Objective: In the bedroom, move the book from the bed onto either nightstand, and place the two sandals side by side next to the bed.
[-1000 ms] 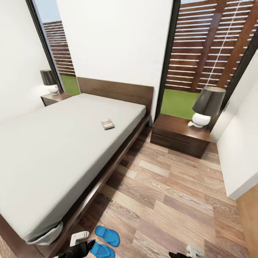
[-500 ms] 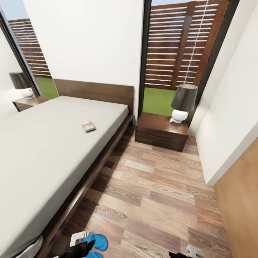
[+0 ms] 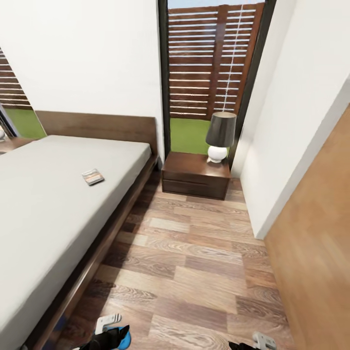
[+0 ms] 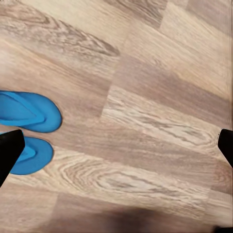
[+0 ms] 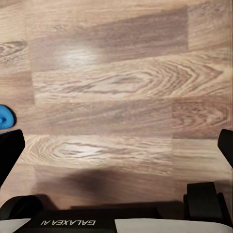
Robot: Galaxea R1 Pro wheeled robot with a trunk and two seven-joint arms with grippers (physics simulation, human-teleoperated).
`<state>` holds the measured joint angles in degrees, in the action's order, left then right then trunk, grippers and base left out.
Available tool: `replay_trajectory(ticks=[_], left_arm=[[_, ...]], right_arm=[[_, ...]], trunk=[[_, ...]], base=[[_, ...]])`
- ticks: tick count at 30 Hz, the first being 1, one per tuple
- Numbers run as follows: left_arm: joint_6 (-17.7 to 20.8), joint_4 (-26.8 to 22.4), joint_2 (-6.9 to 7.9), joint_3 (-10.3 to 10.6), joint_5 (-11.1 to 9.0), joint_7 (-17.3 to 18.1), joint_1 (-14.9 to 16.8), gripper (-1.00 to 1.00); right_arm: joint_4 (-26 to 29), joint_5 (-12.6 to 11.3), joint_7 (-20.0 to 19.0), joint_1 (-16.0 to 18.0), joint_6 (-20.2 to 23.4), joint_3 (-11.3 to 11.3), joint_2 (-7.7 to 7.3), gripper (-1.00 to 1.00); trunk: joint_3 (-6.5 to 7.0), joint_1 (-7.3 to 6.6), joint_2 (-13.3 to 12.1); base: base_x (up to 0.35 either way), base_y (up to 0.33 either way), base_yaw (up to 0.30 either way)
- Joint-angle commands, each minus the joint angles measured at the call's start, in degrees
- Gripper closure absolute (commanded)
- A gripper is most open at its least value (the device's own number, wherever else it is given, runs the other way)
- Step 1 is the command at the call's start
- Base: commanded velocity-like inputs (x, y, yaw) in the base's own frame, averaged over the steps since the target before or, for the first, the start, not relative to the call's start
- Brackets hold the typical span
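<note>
The left gripper [image 4: 116, 145] is held spread and empty above the plank floor [image 4: 145, 97], with two blue sandals [image 4: 29, 111] just beside one fingertip. The right gripper [image 5: 116, 141], marked "GALAXEA", is likewise spread. Far ahead, the book [image 3: 93, 176] is seen on the bed [image 3: 43, 204], near the nightstand [image 3: 195, 176].

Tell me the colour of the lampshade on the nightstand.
Dark grey lampshade over a white round base, on the nightstand; the head view shows it best.
</note>
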<state>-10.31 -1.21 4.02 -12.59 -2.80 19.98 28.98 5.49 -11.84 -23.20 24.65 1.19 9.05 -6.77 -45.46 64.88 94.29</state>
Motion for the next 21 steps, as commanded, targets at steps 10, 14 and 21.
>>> replay_trajectory(ticks=[10,14,21], left_arm=[[-0.1,0.1,0.02,-0.2,-0.3,0.3,0.0,-1.00],[-0.1,0.1,0.02,-0.2,-0.3,0.3,0.0,-1.00],[-0.1,0.1,0.02,-0.2,-0.3,0.3,0.0,-1.00]], right_arm=[[-0.1,-0.3,-0.3,0.0,0.1,0.3,0.00,-1.00],[-0.1,-0.3,-0.3,0.0,0.1,0.3,0.00,-1.00],[-0.1,-0.3,-0.3,0.0,0.1,0.3,0.00,-1.00]], trunk=[[-0.04,-0.01,0.0],[-0.04,-0.01,0.0],[-0.04,-0.01,0.0]], base=[[0.000,-0.001,-0.300],[0.000,0.000,-0.300],[0.000,0.000,-0.294]])
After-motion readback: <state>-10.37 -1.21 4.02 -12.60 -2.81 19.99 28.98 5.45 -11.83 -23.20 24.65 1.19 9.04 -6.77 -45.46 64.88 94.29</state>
